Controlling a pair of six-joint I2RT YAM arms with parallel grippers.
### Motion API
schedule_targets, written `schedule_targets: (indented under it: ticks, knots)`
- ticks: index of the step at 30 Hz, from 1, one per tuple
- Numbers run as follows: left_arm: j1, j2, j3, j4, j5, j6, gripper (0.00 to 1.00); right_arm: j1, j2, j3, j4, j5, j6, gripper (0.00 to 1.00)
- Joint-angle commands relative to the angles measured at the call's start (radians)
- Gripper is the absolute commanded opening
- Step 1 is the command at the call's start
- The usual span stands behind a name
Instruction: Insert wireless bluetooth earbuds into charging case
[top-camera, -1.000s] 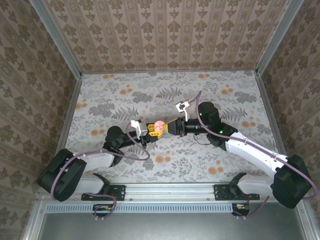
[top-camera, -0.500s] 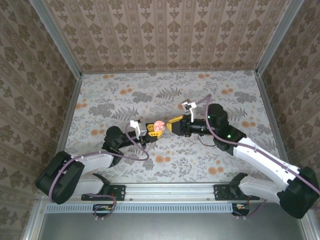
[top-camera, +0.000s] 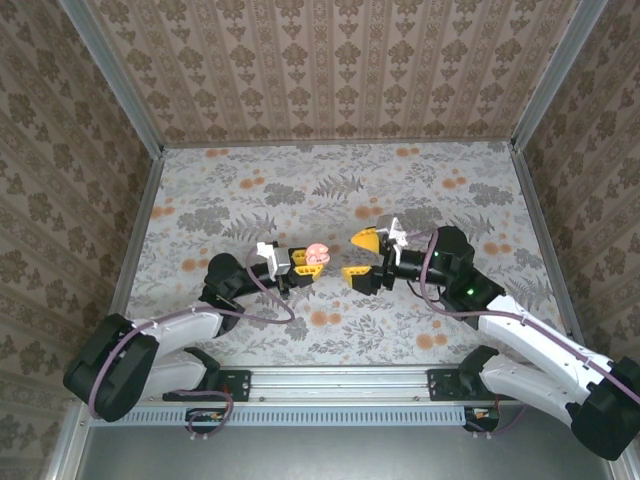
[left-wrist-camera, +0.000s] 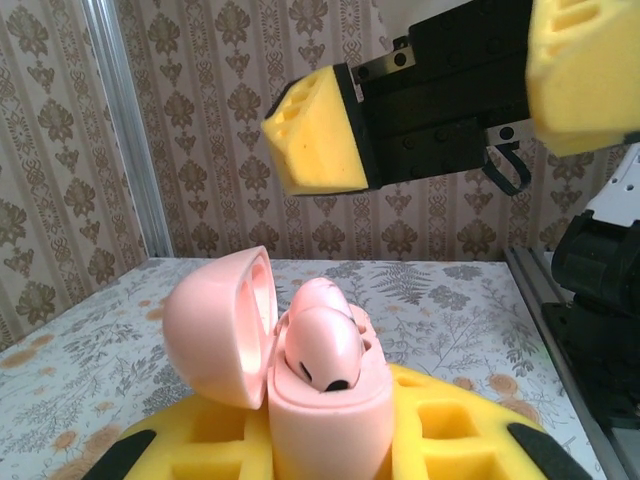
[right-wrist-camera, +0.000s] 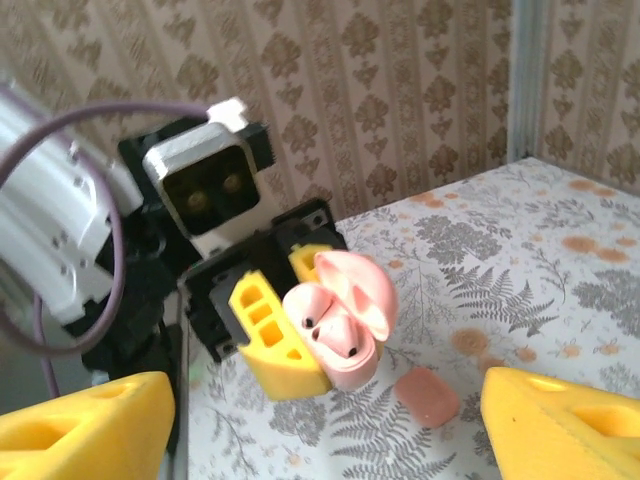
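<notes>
Left claw (top-camera: 303, 259) was clamped on the lower half of the charging case (left-wrist-camera: 325, 405), holding it off the worktop (top-camera: 440, 190) with the lid swung open to one side. Both earbuds (left-wrist-camera: 322, 345) looked seated in their wells. Right claw (top-camera: 358, 257) stood near the case, jaws spread wide, holding nothing. Small pink block (right-wrist-camera: 427, 396) lay on the worktop below.

Judged: case light, hard and glossy, likely slippery, with the hinge as its weak spot. Grip the base by its sides; push the lid at its dome.
</notes>
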Motion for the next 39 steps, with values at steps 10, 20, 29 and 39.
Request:
schedule_targets:
  ticks: [10, 20, 29, 39]
  knots:
    - [-0.006, -0.047, 0.015, -0.024, 0.034, 0.008, 0.14, -0.004, 0.26, 0.183, -0.13, -0.239, -0.345, 0.9]
    - [-0.008, -0.057, 0.012, -0.047, 0.02, 0.028, 0.14, 0.001, 0.391, 0.258, -0.065, -0.396, -0.308, 0.85]
    - [-0.008, -0.046, 0.005, -0.052, 0.004, 0.032, 0.14, -0.001, 0.312, 0.211, -0.025, -0.437, -0.31, 0.75]
    - [-0.009, -0.006, 0.006, -0.042, -0.022, -0.042, 0.14, -0.03, 0.122, 0.037, 0.015, -0.208, -0.239, 0.7]
